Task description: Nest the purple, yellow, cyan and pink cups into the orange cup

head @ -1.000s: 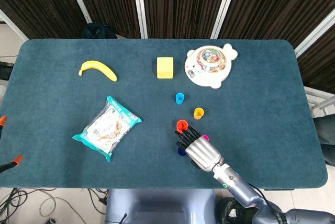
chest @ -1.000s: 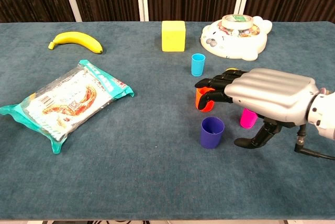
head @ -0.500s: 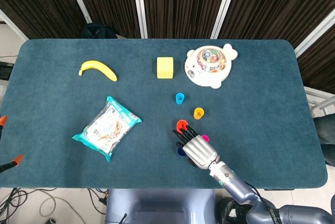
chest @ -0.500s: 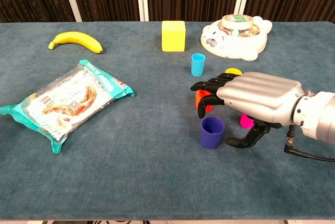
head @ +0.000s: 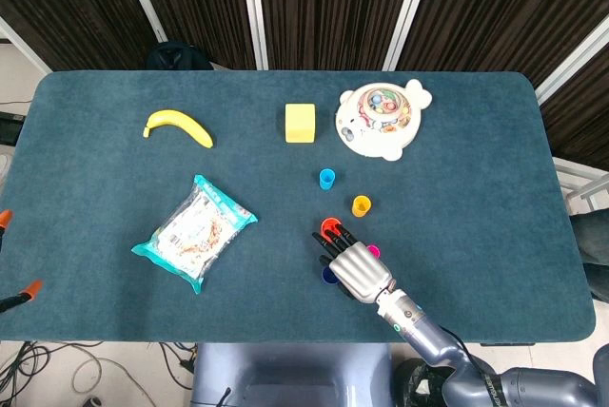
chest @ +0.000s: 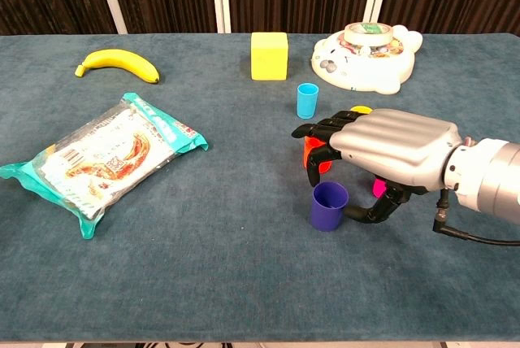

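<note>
since a second ago the right hand has slid a bit left and lower in the chest view, so its thumb now touches the side of the purple cup where before it hung apart from it. fingers are spread and curled over the cup from above, black tips just over its rim, not clamped on it as far as i can see, so i'd call it unclenched, holding nothing.

purple cup stands upright, lower middle of the chest frame, mostly tucked under the hand in the head view. orange cup is right behind it, half hidden by the fingertips. pink cup only peeks out under the palm to the right. yellow cup sits just up-right of the orange one in the head view, and the cyan cup stands a little further up-left of that. none of them are nested yet.

left hand just shows at the left edge of the head view.

other stuff: banana upper left, snack bag left of centre, yellow block top middle, white animal-shaped toy to its right, all on the blue table.
</note>
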`<state>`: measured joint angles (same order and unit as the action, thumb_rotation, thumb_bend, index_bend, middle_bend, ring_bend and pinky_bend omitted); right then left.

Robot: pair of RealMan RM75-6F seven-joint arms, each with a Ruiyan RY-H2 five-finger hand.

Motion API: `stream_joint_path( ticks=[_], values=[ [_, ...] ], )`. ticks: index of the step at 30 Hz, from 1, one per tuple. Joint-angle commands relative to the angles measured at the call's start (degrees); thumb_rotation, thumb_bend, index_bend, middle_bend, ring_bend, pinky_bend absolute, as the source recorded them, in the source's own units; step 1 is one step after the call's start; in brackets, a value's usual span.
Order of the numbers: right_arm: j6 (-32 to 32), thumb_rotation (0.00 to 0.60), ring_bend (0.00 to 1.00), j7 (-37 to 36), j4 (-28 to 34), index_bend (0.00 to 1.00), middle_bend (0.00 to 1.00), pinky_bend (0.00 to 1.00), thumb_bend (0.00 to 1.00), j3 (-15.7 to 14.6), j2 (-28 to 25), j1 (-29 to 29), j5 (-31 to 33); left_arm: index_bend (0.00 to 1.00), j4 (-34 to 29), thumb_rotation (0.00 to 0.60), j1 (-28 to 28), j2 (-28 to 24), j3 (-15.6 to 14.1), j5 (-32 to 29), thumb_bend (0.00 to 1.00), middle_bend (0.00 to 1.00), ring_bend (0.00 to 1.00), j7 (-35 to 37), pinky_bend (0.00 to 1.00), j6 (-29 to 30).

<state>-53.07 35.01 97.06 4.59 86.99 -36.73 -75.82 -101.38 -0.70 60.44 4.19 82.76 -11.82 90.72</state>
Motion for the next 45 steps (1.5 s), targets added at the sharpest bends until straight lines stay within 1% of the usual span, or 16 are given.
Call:
stream_joint_path(
  ticks=[1,7,14,17,24,29,33,38,42,45],
  values=[
    [-0.03,0.6,0.05,0.12,-0.04,0.39,0.0,0.05,0.44,-0.04,0.11,-0.12,0.17,0.05,-0.04,0.6,0.01,-0.01,0.0,0.0,0.0,0.01,0.0,0.11,0.06,0.0],
    [-0.26,0.6,0.06,0.57,-0.04,0.42,0.0,0.05,0.46,0.02,0.54,-0.56,0.78,0.05,-0.12,0.6,0.07,-0.1,0.08,-0.02,0.0,0.01,0.0,0.53,0.06,0.14],
    [-0.6,0.6,0.06,0.85,0.26,0.44,0.0,0.05,0.46,0.0,0.52,-0.98,1.43,0.05,-0.1,0.6,0.06,-0.11,0.15,-0.16,0.0,0.01,0.0,0.67,0.06,0.11],
    [-0.9,0.6,0.06,0.9,0.83,0.44,0.0,0.05,0.46,0.3,-0.08,-1.19,1.69,0.05,-0.1,0.6,0.09,-0.14,0.18,-0.22,0.0,0.01,0.0,0.74,0.06,0.15],
    [-1.72,0.6,0.06,0.85,4.25,0.44,0.0,0.05,0.46,2.35,-3.61,-1.88,3.4,0.05,-0.11,0.6,0.1,-0.12,0.21,-0.26,0.0,0.01,0.0,0.75,0.06,0.2],
    [-1.11,0.6,0.06,0.61,7.38,0.44,0.0,0.05,0.46,4.41,-6.9,-2.93,6.52,0.05,-0.21,0.6,0.15,-0.08,0.11,-0.02,0.0,0.01,0.0,0.57,0.06,0.32],
    [0.23,0.6,0.06,0.66,7.64,0.44,0.0,0.05,0.46,6.44,-8.4,-4.66,9.84,0.05,-0.25,0.6,0.19,-0.07,0.08,0.03,0.0,0.01,0.0,0.53,0.06,0.39],
    [0.89,0.6,0.06,1.1,6.44,0.44,0.0,0.05,0.46,8.95,-8.79,-7.08,14.57,0.05,-0.21,0.6,0.15,-0.06,0.17,-0.17,0.0,0.01,0.0,0.55,0.06,0.31],
    [0.84,0.6,0.06,1.79,4.38,0.44,0.0,0.05,0.46,10.2,-7.88,-8.95,18.45,0.05,-0.16,0.6,0.11,-0.06,0.11,-0.1,0.0,0.01,0.0,0.59,0.06,0.19],
    [0.84,0.6,0.06,2.53,2.7,0.44,0.0,0.05,0.46,10.58,-7.07,-10.25,20.89,0.05,-0.18,0.6,0.14,-0.08,0.18,-0.13,0.0,0.01,0.0,0.65,0.06,0.3]
  ],
)
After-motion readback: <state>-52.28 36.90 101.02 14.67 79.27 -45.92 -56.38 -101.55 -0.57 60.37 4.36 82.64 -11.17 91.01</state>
